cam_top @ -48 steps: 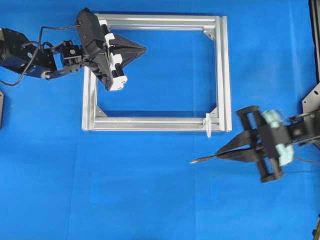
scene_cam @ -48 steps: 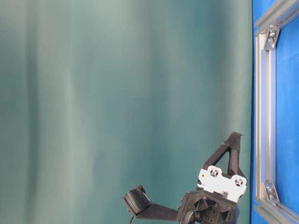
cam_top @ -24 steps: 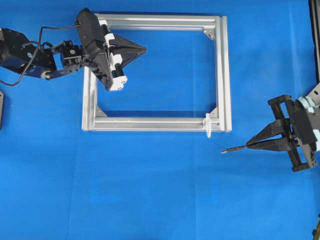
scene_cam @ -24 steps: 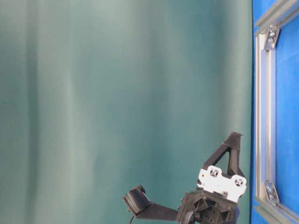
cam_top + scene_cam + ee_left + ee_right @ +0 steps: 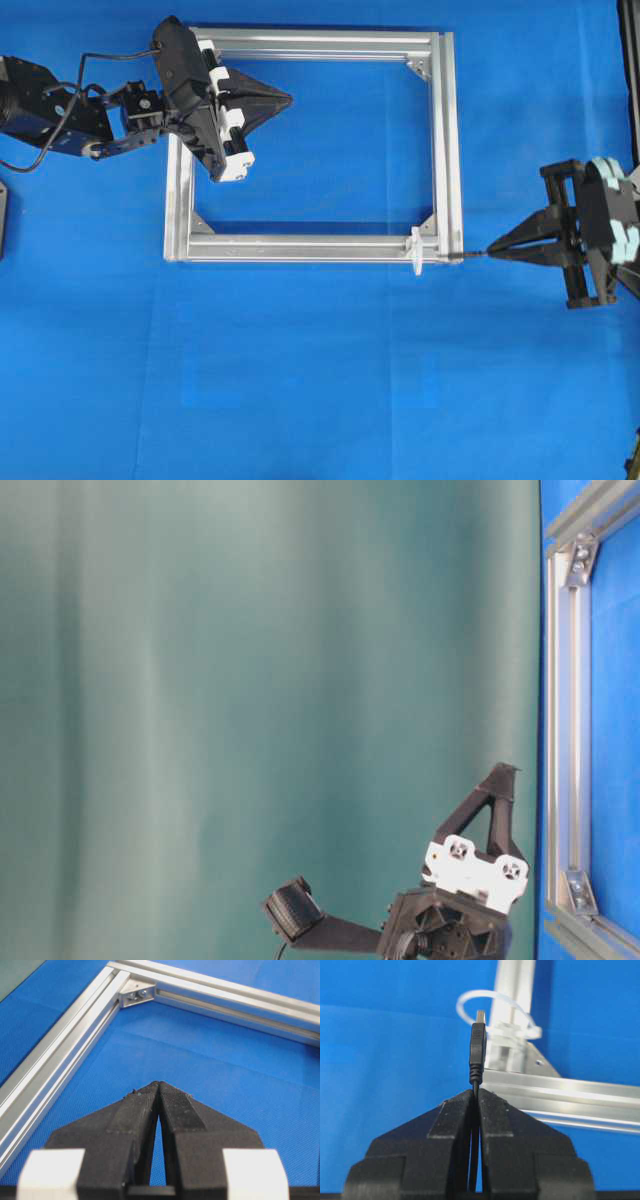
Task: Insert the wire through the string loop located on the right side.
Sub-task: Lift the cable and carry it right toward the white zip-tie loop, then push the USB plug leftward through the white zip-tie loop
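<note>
The wire's plug (image 5: 478, 1045) sticks out ahead of my right gripper (image 5: 476, 1091), which is shut on the thin black cable. In the overhead view the right gripper (image 5: 492, 252) hovers just right of the aluminium frame (image 5: 300, 247). The wire (image 5: 468, 255) points left, its tip over the frame's near right corner, a short way short of the string loop (image 5: 414, 250). In the right wrist view the white string loop (image 5: 487, 992) stands directly behind the plug tip. My left gripper (image 5: 288, 99) (image 5: 159, 1084) (image 5: 505, 770) is shut on nothing inside the frame's far left corner.
The frame's corner bracket (image 5: 135, 994) lies ahead of the left gripper. The frame's right bar (image 5: 447, 140) runs between the right gripper and the frame's inside. Blue cloth (image 5: 320, 380) covers the table. A dark fixture edge (image 5: 630, 80) stands at the far right.
The right gripper carried the wire rightward, then toward the frame, turning it level with the near bar. The plug tip now reaches the frame's corner. The left arm stayed still.
</note>
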You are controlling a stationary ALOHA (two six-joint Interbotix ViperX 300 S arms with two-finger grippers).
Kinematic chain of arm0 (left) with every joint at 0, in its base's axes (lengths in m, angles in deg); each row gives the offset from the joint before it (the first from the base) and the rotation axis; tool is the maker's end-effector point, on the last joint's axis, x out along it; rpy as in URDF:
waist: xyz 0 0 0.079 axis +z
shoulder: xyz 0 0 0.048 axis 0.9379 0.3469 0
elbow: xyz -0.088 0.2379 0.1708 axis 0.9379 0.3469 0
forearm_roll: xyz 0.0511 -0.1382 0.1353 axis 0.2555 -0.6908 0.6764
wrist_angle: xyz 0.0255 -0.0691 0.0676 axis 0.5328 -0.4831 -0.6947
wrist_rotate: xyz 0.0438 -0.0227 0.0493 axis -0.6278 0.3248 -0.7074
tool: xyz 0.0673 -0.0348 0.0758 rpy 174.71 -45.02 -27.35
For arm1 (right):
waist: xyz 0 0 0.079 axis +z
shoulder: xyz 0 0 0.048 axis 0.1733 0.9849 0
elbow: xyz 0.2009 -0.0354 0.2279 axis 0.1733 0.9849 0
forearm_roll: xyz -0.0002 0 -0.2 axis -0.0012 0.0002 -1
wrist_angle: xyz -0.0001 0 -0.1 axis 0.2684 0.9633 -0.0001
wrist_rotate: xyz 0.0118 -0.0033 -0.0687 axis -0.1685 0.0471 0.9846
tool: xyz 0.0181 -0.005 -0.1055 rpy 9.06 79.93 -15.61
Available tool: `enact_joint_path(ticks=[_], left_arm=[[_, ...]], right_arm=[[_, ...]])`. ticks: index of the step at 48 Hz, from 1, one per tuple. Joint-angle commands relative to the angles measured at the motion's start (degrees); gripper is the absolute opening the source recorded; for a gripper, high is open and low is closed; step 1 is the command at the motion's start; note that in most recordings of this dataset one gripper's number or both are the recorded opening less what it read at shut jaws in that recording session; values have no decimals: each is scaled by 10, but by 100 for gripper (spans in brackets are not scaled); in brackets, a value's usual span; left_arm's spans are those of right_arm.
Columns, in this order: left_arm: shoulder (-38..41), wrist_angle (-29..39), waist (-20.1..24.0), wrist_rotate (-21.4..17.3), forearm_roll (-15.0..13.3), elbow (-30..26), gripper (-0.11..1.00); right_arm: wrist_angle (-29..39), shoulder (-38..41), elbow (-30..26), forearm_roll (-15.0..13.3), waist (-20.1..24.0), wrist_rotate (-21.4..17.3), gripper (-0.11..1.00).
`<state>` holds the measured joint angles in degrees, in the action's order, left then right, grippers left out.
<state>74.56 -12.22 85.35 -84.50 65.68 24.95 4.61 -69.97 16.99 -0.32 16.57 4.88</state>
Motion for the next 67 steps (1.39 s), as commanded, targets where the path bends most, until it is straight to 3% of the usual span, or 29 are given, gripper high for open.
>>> enact_joint_path(ticks=[1, 67], left_arm=[[-17, -4, -1, 0, 2, -4, 0], [-18, -4, -2, 2, 2, -4, 0]], right_arm=[[-6, 1, -5, -4, -10, 1, -4], [-37, 30, 7, -4, -11, 1, -4]])
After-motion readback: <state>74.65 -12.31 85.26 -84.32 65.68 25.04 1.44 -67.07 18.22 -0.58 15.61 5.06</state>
